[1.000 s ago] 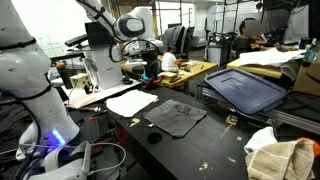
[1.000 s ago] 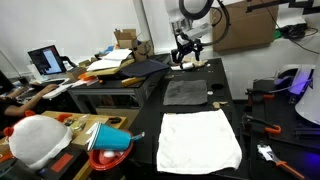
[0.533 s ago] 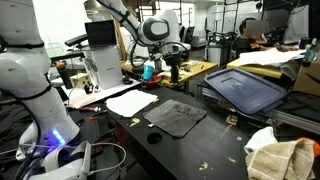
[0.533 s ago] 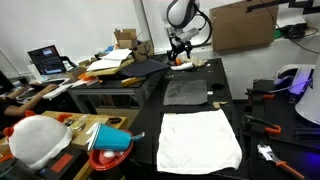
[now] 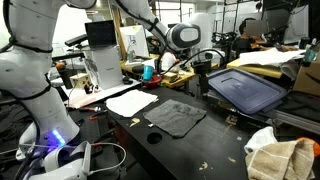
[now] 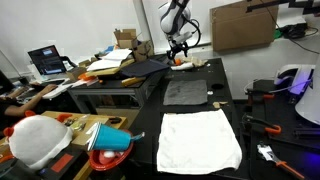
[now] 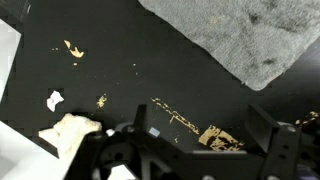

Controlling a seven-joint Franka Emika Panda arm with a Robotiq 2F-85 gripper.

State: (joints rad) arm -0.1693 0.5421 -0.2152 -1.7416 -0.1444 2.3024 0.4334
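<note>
My gripper (image 7: 200, 125) is open and empty; its two dark fingers (image 7: 262, 125) frame a bare stretch of black table with yellow crumbs (image 7: 215, 137). In both exterior views the gripper (image 5: 205, 68) (image 6: 180, 45) hangs above the far end of the table. A dark grey cloth (image 5: 175, 117) (image 6: 187, 92) lies flat in the middle of the table, and its edge fills the top right of the wrist view (image 7: 240, 30). A white cloth (image 5: 130, 102) (image 6: 200, 138) lies flat beside it.
A blue bin lid (image 5: 245, 88) rests beside the table. A cream towel (image 5: 280, 155) sits at the near corner. A laptop (image 6: 45, 62), a teal cup (image 6: 112, 138) and a cardboard box (image 6: 240, 25) stand around. White scraps (image 7: 55, 100) lie on the table.
The arm has swung sideways along the far end of the table, carrying the open gripper over the black tabletop beside the white scraps.
</note>
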